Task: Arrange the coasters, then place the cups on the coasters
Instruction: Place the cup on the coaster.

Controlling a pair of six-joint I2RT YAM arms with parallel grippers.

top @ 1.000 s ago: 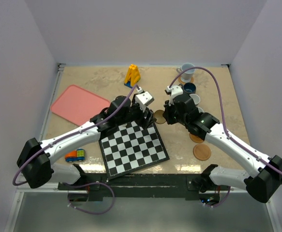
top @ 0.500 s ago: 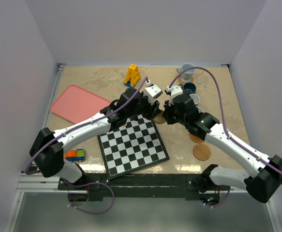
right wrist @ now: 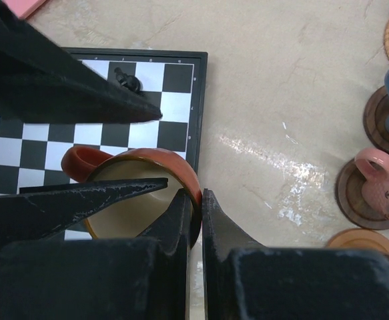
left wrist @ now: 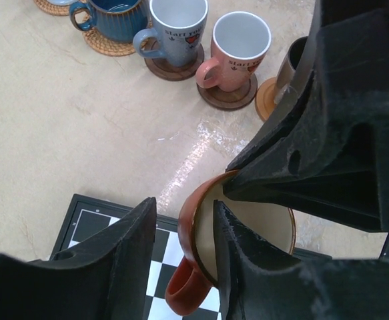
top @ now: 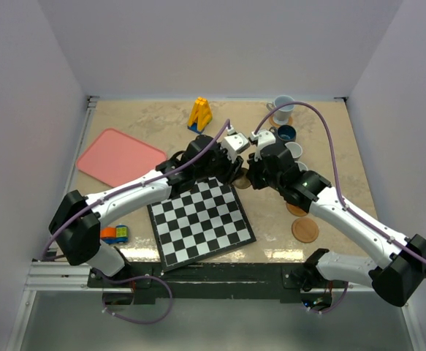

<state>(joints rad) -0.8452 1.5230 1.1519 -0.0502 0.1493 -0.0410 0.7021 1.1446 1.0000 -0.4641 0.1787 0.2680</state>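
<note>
right gripper (right wrist: 197,195) is pinching the rim of the brown cup (right wrist: 147,159) over the chessboard (right wrist: 181,107) edge. left gripper (left wrist: 184,210) straddles that rim too, can't tell if it's clamped.

The rust mug (left wrist: 253,230) is cream inside. Black fingers (left wrist: 114,267). Black-and-white checked board (top: 202,223) with a black rim. Beige, marbled table (left wrist: 81,120). Pink mug (left wrist: 237,50) and grey-blue mug (left wrist: 174,27) on dark brown coasters (left wrist: 174,70); dark blue mug (left wrist: 117,13) on a woven tan coaster (left wrist: 104,45). Pink tray (top: 118,157); yellow toy (top: 200,113).
</note>
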